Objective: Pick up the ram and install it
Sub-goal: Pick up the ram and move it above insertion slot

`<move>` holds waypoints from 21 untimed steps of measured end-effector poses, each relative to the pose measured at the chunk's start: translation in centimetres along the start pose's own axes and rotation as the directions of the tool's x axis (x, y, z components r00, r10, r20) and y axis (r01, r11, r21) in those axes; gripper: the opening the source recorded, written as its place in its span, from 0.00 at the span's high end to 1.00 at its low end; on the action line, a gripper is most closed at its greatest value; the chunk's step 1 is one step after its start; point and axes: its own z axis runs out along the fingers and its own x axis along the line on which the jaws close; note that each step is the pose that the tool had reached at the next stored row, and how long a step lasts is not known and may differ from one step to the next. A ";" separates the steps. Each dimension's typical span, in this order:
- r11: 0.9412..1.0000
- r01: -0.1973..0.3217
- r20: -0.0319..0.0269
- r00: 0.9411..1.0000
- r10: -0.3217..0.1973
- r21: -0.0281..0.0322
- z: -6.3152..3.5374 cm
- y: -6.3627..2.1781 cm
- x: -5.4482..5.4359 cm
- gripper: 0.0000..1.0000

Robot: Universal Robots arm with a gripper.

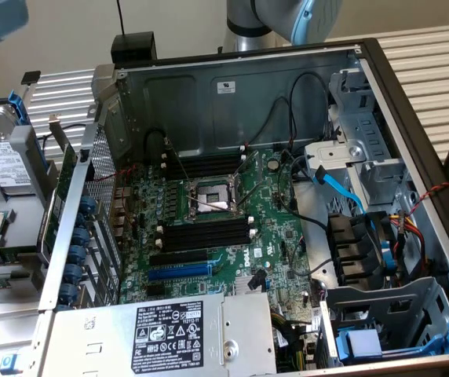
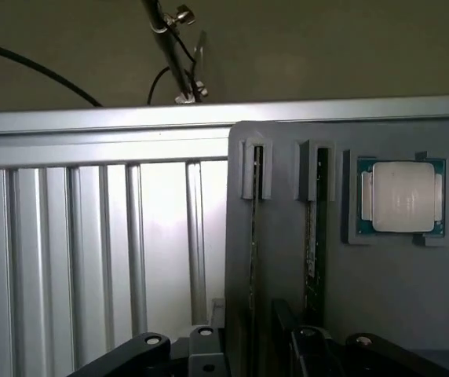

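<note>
Exterior view: open computer case [image 1: 232,86] lying on its side on a slatted aluminium desk [image 1: 428,71]. The green motherboard [image 1: 275,236] is exposed inside.
- CPU socket [image 1: 213,196] sits mid-board with its metal frame showing.
- Black memory slots with white end clips flank it: one bank [image 1: 205,234] on the near side and another [image 1: 205,165] toward the case wall.
- Power supply [image 1: 169,334] with a label plate runs along the near edge of the case.
- A black fan [image 1: 358,243] and a blue cable [image 1: 342,192] are toward the exterior view's right, beside the metal drive bays.
- A hard drive in its cage [image 1: 5,173] lies outside the case at the exterior view's left.
- Robot arm [image 1: 287,16] is up behind the case's back wall, well apart from the motherboard.

Wrist view: a grey parts holder [image 2: 366,314] rests on the slatted desk.
- The ram [image 2: 256,236] stands on edge in a narrow slot of the holder and is seen edge-on as a thin dark strip.
- A second ram stick [image 2: 312,243], with green board showing, stands in the neighbouring slot.
- A CPU chip [image 2: 401,196] lies flat in a square recess just beyond the second stick.
- Gripper [image 2: 252,355]: the black jaws are spread wide with nothing held. It hangs near the holder, roughly in line with the ram's slot, and is not touching the stick.
</note>
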 end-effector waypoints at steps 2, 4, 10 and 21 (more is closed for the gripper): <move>1.000 0.001 0.001 1.000 -0.001 -0.001 0.24 -0.01 0.0 0.64; 1.000 0.001 0.002 1.000 -0.001 -0.003 0.43 -0.01 0.0 0.64; 1.000 0.001 0.004 1.000 -0.001 -0.008 1.06 -0.02 0.0 0.64; 1.000 0.001 0.008 1.000 -0.001 -0.020 1.62 0.04 0.0 0.84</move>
